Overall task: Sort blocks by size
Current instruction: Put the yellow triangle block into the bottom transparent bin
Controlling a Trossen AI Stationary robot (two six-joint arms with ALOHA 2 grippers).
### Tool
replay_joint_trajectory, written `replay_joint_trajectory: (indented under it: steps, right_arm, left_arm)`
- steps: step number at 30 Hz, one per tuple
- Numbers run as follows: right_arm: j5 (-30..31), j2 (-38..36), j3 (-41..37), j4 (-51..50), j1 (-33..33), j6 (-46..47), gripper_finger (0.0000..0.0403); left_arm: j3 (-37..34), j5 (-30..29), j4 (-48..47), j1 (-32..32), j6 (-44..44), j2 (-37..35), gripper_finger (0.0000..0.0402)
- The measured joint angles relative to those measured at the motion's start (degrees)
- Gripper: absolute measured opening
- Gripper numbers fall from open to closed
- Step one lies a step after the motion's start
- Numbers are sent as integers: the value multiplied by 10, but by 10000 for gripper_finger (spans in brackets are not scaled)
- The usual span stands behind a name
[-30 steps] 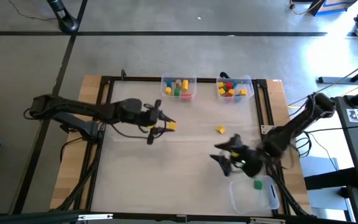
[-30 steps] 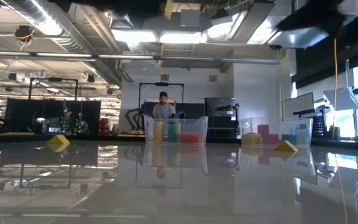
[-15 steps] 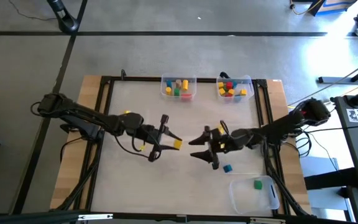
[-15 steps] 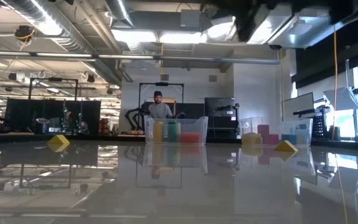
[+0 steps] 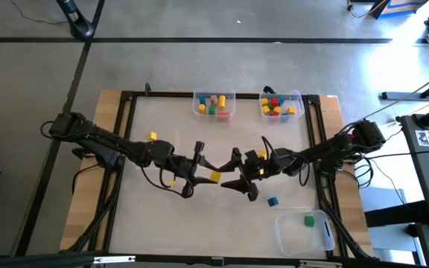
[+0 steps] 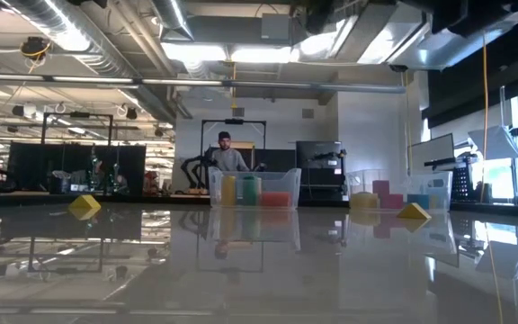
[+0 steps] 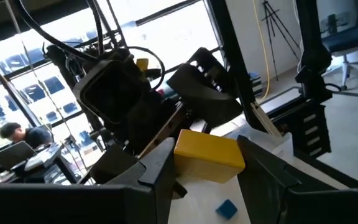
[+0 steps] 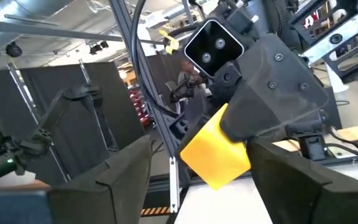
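A yellow block (image 5: 214, 176) hangs above the table's middle, with my left gripper (image 5: 208, 172) shut on it. My right gripper (image 5: 233, 173) faces it from the right. It is open, and its fingers (image 8: 114, 177) stand either side of the yellow block (image 8: 216, 152) with gaps showing. Loose blocks rest flat on the table: one yellow (image 5: 153, 136), one blue (image 5: 272, 201), and one yellow (image 5: 261, 155) partly hidden by my right arm. A green block (image 5: 309, 220) lies in a clear tray (image 5: 326, 238). My left gripper pinches the yellow block's two opposite side faces (image 7: 183, 153) between its two fingers. The fingers lie level and come from the table's left. The block is lifted clear of the table, and its free end sticks out toward my right gripper.
Two clear bins (image 5: 197, 108) (image 5: 298, 100) with several coloured blocks stand at the far edge. A black frame (image 5: 125, 149) runs round the table. In the low view, two yellow blocks (image 6: 84, 206) (image 6: 413, 211) lie on the table. A person (image 6: 226, 155) sits in the room behind.
Both grippers have come toward the table's middle and now face each other. My left has carried the yellow block to the right and slightly nearer. My right has swung left from the near right corner and tipped up to level; a blue block now shows near where it was.
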Motion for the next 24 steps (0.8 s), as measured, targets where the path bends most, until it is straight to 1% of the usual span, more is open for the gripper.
replay_joint_trajectory:
  steps: [6,12,14,17,24]
  right_arm:
    - [31,0,13,-32,1,3,259]
    - [35,20,39,-42,1,23,259]
    - [34,32,50,-41,1,24,251]
    - [32,41,60,-42,1,24,222]
    - [30,42,61,-32,1,30,116]
  left_arm:
    - [0,-7,-7,1,13,0,134]
    - [0,-7,-14,1,19,1,134]
    - [0,-6,-16,1,18,0,134]
    - [0,-5,-20,1,19,0,134]
    - [1,-1,-21,1,33,1,134]
